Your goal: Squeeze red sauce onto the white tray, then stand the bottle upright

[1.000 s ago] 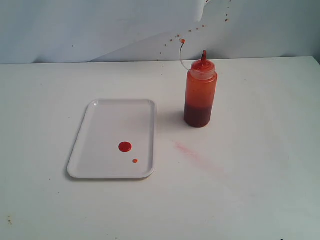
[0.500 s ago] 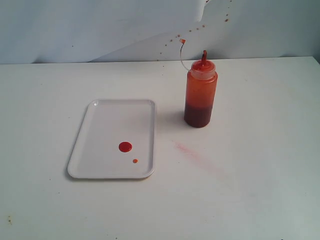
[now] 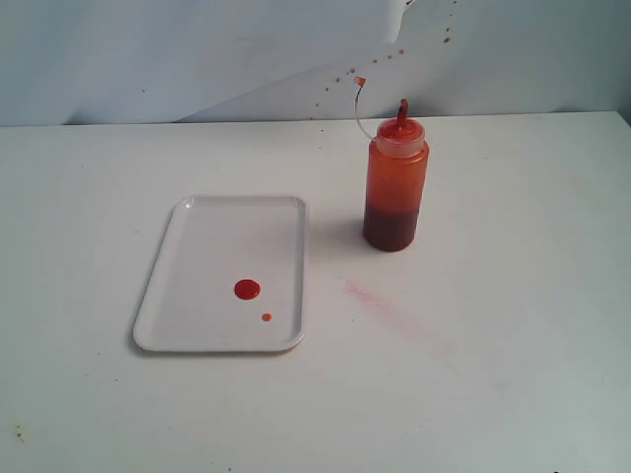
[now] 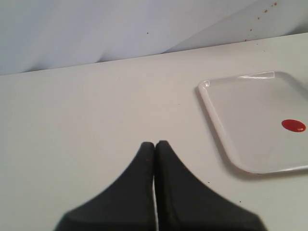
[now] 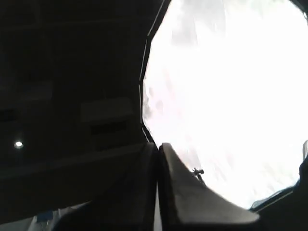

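The white tray (image 3: 222,236) lies flat on the table left of centre, and its corner (image 4: 231,101) shows in the left wrist view. Two round blobs of red sauce sit on it: a larger one (image 3: 246,289) (image 4: 293,125) and a tiny one (image 3: 266,316). The orange-red bottle (image 3: 395,187) stands upright to the right of the tray, its small cap (image 3: 360,81) hanging on a thin tether. My left gripper (image 4: 155,144) is shut and holds nothing, off to the tray's side. My right gripper (image 5: 158,146) is shut too, pointed away from the table. Neither gripper appears in the exterior view.
A faint pinkish smear (image 3: 380,301) marks the white table (image 3: 513,325) right of the tray. Small sauce specks dot the pale back wall (image 3: 340,79). The right wrist view shows only dark surroundings and a glaring bright area (image 5: 231,96).
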`<state>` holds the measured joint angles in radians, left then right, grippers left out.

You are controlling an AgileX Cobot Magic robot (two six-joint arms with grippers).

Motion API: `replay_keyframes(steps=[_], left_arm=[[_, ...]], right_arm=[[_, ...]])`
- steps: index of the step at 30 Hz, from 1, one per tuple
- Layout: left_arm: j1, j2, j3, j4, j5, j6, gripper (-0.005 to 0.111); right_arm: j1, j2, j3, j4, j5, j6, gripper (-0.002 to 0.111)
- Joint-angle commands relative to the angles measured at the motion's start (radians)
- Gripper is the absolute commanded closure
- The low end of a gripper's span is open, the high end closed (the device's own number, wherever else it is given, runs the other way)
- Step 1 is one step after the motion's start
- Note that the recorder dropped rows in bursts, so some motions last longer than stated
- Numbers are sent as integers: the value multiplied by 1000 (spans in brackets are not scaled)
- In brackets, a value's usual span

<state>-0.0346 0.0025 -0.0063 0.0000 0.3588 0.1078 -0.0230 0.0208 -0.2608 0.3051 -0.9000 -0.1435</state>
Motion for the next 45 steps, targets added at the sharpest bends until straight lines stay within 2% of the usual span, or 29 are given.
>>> replay_keyframes(steps=[1, 19, 22, 25, 28, 30, 31, 34, 35, 39, 45], left_arm=[[1, -3, 6, 0, -12, 1, 107], [1, -3, 6, 0, -12, 1, 107], [1, -3, 6, 0, -12, 1, 107], [1, -3, 6, 0, -12, 1, 107], [1, -3, 6, 0, -12, 1, 107], [1, -3, 6, 0, -12, 1, 107], [1, -3, 6, 0, -12, 1, 107], [1, -3, 6, 0, -12, 1, 107], [1, -3, 6, 0, -12, 1, 107], [1, -3, 6, 0, -12, 1, 107], [1, -3, 6, 0, -12, 1, 107]], right_arm=[[5, -21, 5, 12, -80, 2, 108], [5, -21, 5, 17, -102, 2, 108], [5, -21, 5, -11, -10, 2, 108], [5, -21, 5, -206, 240, 2, 108], [5, -21, 5, -567, 459, 2, 108], [5, -21, 5, -704, 606, 2, 108], [5, -21, 5, -660, 669, 2, 108], [5, -21, 5, -266, 798, 2, 108], [5, -21, 5, -208, 818, 2, 108], [5, -21, 8, -219, 895, 2, 108], [5, -21, 98, -216, 913, 2, 108]])
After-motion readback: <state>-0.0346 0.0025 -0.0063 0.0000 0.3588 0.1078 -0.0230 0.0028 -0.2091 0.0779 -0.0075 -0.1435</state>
